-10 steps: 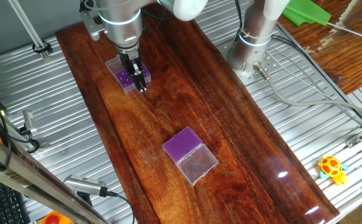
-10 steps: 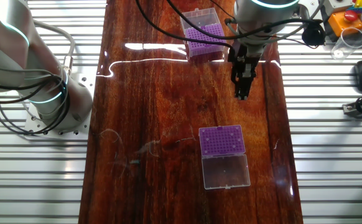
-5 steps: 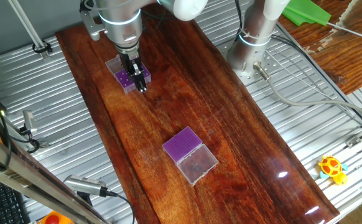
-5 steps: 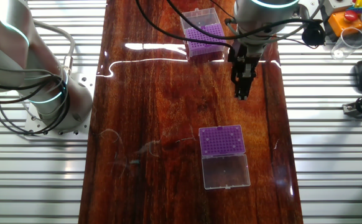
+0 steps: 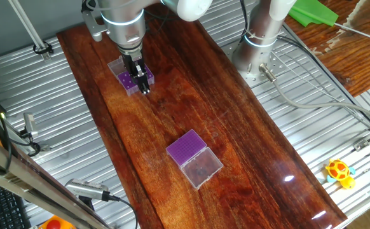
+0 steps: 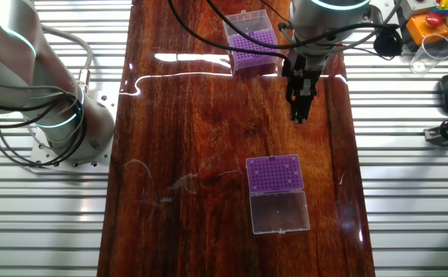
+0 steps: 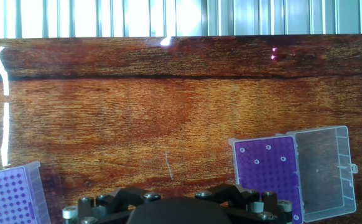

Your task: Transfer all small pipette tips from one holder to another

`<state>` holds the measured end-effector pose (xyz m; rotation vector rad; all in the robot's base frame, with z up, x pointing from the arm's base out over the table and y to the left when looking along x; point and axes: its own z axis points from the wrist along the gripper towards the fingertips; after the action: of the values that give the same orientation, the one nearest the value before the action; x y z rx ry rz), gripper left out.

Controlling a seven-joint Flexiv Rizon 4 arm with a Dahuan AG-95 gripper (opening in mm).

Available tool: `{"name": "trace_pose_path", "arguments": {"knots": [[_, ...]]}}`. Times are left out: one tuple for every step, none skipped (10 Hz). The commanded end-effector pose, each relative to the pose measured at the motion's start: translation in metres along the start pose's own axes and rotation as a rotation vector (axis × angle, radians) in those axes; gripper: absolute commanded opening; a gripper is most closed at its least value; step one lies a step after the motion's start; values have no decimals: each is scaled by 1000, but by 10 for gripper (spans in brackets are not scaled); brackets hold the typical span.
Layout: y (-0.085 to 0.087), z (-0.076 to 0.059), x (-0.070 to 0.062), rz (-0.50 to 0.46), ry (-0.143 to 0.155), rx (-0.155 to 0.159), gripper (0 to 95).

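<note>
Two purple tip holders sit on your wooden table (image 6: 170,115), one on either side of the gripper (image 6: 298,115). In the other fixed view the gripper hangs over bare wood between them: the far holder (image 6: 252,40), lid raised, lies just beyond the jaws and to one side, while the near holder (image 6: 275,174) lies well short of them, its clear lid (image 6: 280,211) folded flat on the table. From one fixed view the gripper (image 5: 145,89) overlaps the edge of one holder (image 5: 127,80), and the second holder (image 5: 187,147) stands well apart. Your hand view shows one holder (image 7: 269,171) with a few tips in its rack to the right of the jaws and another (image 7: 10,196) at the left edge. You cannot tell whether the jaws hold a tip.
</note>
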<state>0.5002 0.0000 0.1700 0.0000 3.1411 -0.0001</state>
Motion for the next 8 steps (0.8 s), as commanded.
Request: {"name": "trace_pose_path", "arguments": {"knots": [[0,1,2,-1,-2,-27,0],[0,1,2,0,-1,-24,0],[0,2,3,0,0,-23,0],[0,2,3,0,0,-23,0],[0,2,3,-1,0,-21,0],[0,2,3,-1,0,-21,0],[0,2,3,-2,0,-21,0],[0,2,3,-2,0,-21,0]]}}
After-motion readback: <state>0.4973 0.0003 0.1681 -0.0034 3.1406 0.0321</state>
